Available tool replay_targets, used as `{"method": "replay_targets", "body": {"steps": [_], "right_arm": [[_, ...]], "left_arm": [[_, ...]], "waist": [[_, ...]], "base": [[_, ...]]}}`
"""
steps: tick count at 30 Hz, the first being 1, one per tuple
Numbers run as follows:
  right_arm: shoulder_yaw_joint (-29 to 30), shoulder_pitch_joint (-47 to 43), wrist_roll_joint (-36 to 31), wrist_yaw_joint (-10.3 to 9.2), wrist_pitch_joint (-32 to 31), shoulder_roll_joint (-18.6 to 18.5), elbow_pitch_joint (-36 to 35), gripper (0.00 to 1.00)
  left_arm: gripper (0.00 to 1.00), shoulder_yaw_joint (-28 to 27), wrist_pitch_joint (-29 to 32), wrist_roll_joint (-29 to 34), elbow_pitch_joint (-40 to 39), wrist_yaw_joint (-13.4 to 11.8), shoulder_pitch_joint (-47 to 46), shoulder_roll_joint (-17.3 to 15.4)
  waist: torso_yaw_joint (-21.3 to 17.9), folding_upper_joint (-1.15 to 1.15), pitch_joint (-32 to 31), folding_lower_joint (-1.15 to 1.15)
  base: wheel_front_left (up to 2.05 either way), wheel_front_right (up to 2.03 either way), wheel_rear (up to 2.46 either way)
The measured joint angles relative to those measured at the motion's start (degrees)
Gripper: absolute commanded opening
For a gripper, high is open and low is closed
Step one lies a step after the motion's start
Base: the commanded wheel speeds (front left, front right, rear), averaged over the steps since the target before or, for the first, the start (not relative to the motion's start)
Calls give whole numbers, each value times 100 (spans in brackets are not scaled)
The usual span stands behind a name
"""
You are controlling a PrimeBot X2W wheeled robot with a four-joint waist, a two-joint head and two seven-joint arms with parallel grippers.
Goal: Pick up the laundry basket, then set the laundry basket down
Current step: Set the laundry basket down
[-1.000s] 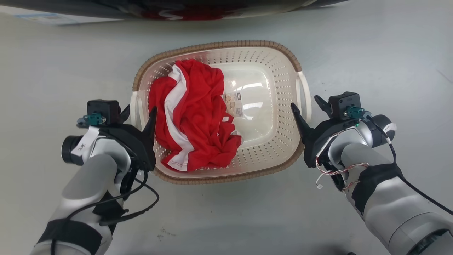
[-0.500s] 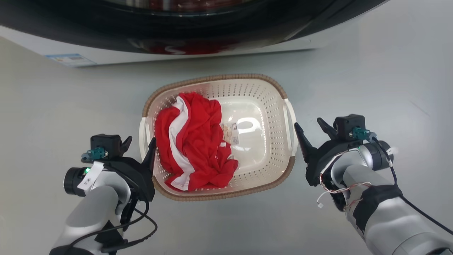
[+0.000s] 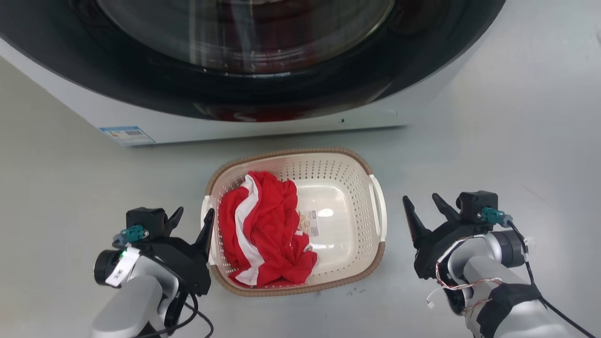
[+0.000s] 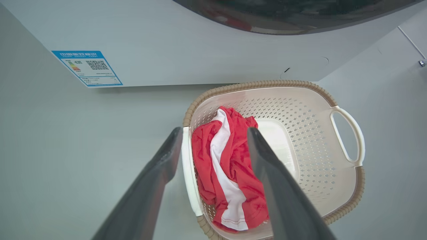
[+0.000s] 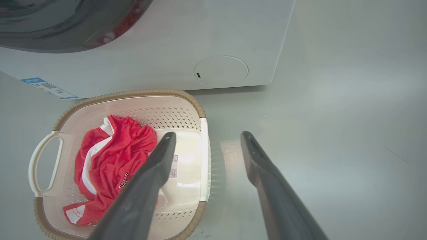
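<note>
While both pale forearms reach in from the near edge of the head view, the left gripper (image 3: pixel 195 212) holds its two long dark fingers spread apart with nothing clamped between them. Its inner finger (image 3: pixel 206 230) overlaps the white left side handle (image 3: pixel 204 219) of the basket. In the left wrist view that handle appears between the two fingers, though whether anything touches it cannot be told. The right gripper (image 3: pixel 420 199) is likewise spread wide and empty, and a strip of smooth grey floor (image 3: pixel 493 141) separates it from the white right side handle (image 3: pixel 378 206).

Between the two grippers the cream-white perforated plastic laundry basket (image 3: pixel 324 171), rounded-rectangular with a brown woven-look rim, sits upright on the floor. A crumpled red garment with white stripes (image 3: pixel 267 225) lies in its left half, and a small printed label (image 3: pixel 308 224) shows on the bare bottom just beside the cloth.

Beyond the basket stands a white front-loading washing machine (image 3: pixel 281 127) with a large round dark glass door (image 3: pixel 244 33). A small blue sticker (image 3: pixel 127 135) sits at its lower left corner.
</note>
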State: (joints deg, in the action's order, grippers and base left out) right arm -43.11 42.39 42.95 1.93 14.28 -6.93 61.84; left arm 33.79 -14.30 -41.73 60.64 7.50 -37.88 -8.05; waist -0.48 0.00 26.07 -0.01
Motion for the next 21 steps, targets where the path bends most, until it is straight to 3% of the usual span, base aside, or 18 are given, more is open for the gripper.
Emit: {"method": "replay_targets", "body": {"steps": [10,21], "right_arm": [[299,-537,-64,-157,0,-224,-661,100],[678,-1137,-400,-500,1,-443,-1725,100]], "left_arm": [[100,-225,0,264,-751,-264,633,-182],[100,-592,0,602,-2078,-742,1422,-453]], "waist": [[69,0,-796,0],[90,0,-1535,0]], "base": [[0,0,0],[0,0,0]]}}
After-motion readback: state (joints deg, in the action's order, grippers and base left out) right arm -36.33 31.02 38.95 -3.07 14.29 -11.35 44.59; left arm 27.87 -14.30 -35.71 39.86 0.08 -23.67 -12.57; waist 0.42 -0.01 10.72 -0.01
